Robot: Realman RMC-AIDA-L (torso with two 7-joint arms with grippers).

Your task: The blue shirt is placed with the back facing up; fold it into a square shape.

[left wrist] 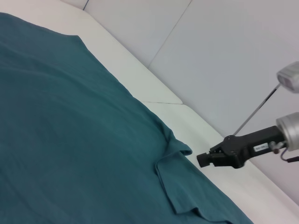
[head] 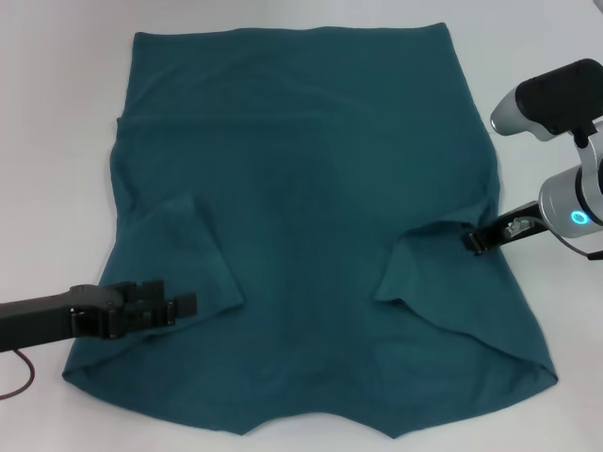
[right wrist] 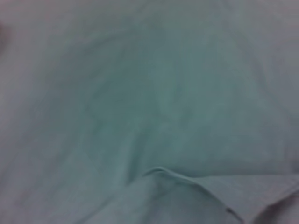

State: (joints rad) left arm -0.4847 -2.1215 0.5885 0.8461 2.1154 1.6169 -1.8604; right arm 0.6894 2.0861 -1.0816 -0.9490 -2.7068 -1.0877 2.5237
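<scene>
Dark teal knit cloth covers most of the white bench (head: pixel 57 113): the blue shirt (head: pixel 311 188) lies spread flat, its straight hem at the far side and its neckline at the near edge. Both short sleeves are folded inward onto the body. The left sleeve (head: pixel 184 250) lies as a flap over the shirt's left part, and the right sleeve (head: pixel 433 273) makes a triangular flap on the right part, its fold edge raised a little off the cloth beneath.

The left tool (head: pixel 174 306) reaches in from the robot's left, low over the near left part of the shirt, just beside the lower edge of the left sleeve flap. Its black fingers look spread, with a gap showing between them and no cloth in it. A dark reddish cable (head: pixel 21 377) trails on the bench under that arm.

The right tool (head: pixel 474 241) comes in from the robot's right and sits at the shirt's right edge, where the folded right sleeve begins. In the left wrist view it (left wrist: pixel 205 159) hangs just off the cloth's edge, near the sleeve's fold (left wrist: pixel 175 154). Its fingers are pressed together. The right wrist view is filled by teal cloth, with a folded edge (right wrist: pixel 187 179) crossing it.
</scene>
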